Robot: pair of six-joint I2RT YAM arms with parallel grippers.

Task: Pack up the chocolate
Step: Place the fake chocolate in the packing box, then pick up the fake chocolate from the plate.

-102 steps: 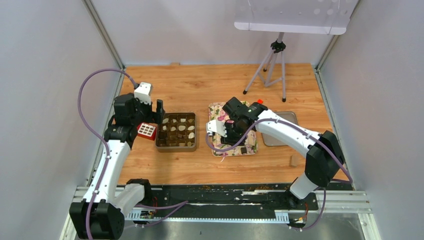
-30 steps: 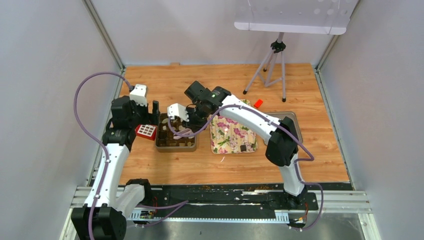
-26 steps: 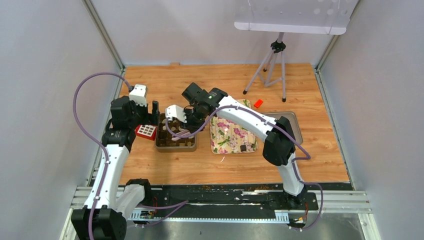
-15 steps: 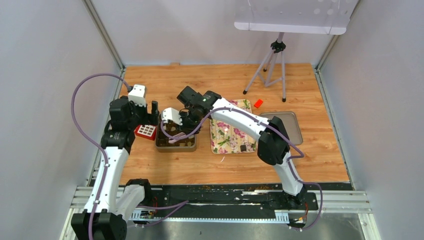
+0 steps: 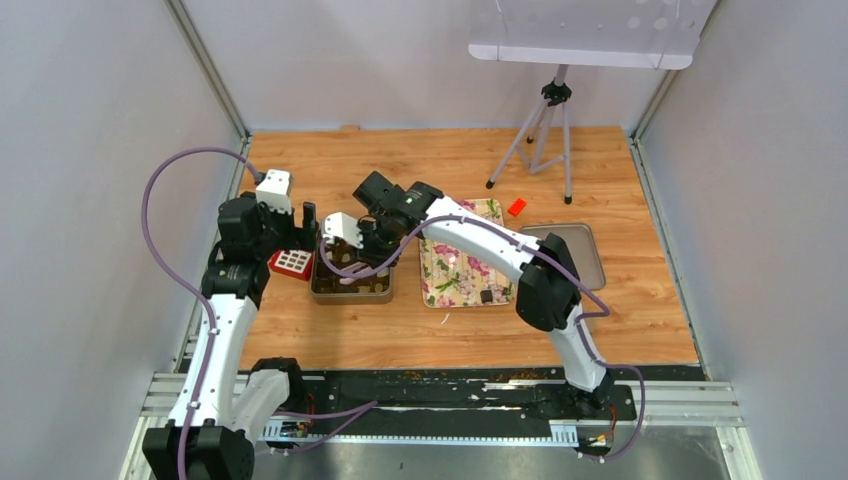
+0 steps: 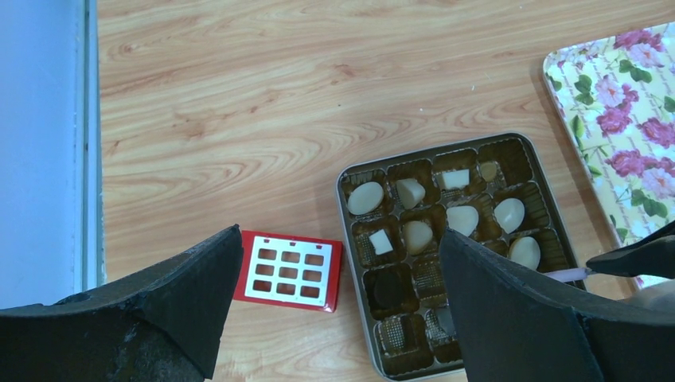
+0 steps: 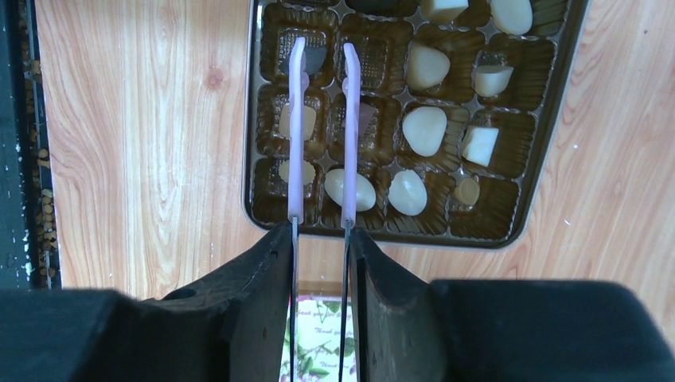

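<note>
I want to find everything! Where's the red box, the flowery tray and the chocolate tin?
red box (image 6: 288, 270), left wrist view, on its white gridded top.
flowery tray (image 6: 625, 111), left wrist view, on a bare flowered patch.
chocolate tin (image 6: 512, 159), left wrist view, on an empty corner cup.

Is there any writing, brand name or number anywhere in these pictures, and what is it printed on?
Floral tray: a few lines of small cursive script among the flowers, seen in the right wrist view; too small and blurred to read.
Red box: a white panel with nine little windows, but no lettering I can make out.
Nothing else in view carries text that I can see.
</note>
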